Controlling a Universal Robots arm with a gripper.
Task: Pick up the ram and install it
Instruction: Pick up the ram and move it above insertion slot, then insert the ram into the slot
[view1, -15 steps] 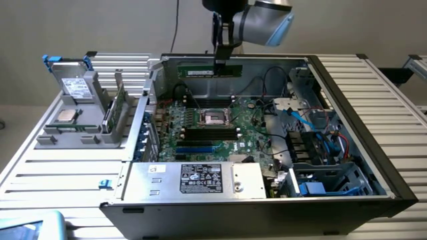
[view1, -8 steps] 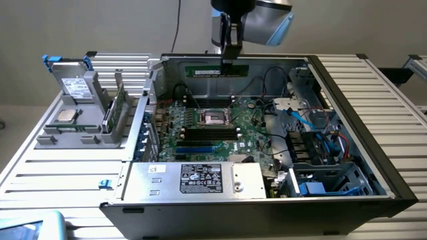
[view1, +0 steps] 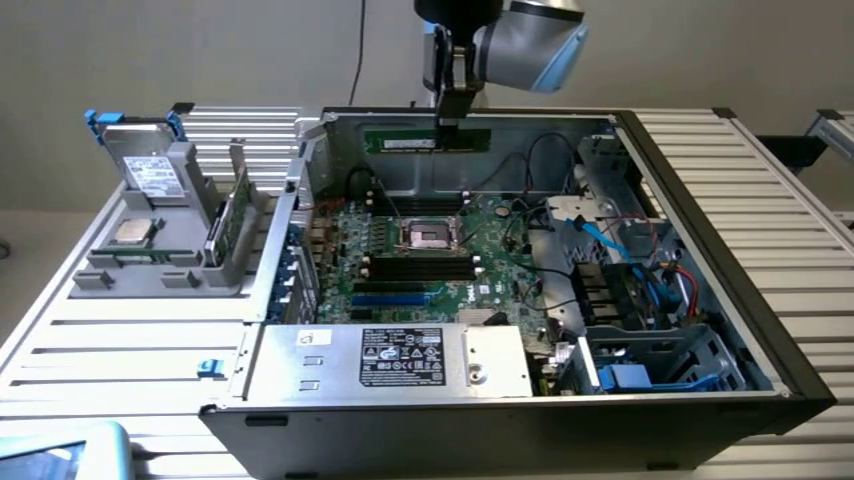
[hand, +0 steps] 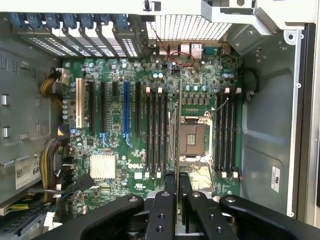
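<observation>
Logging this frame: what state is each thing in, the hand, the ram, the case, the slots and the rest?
hand: shut on the ram's upper edge.
ram: held in the air above the open case, long side level, in no slot.
computer case: side open, motherboard exposed.
memory slots: empty.
CPU socket: bare, no cooler on it.
hard drive: standing in the grey rack outside the case.

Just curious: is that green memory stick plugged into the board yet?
Out: the ram hangs in the pincer above the motherboard.
</observation>
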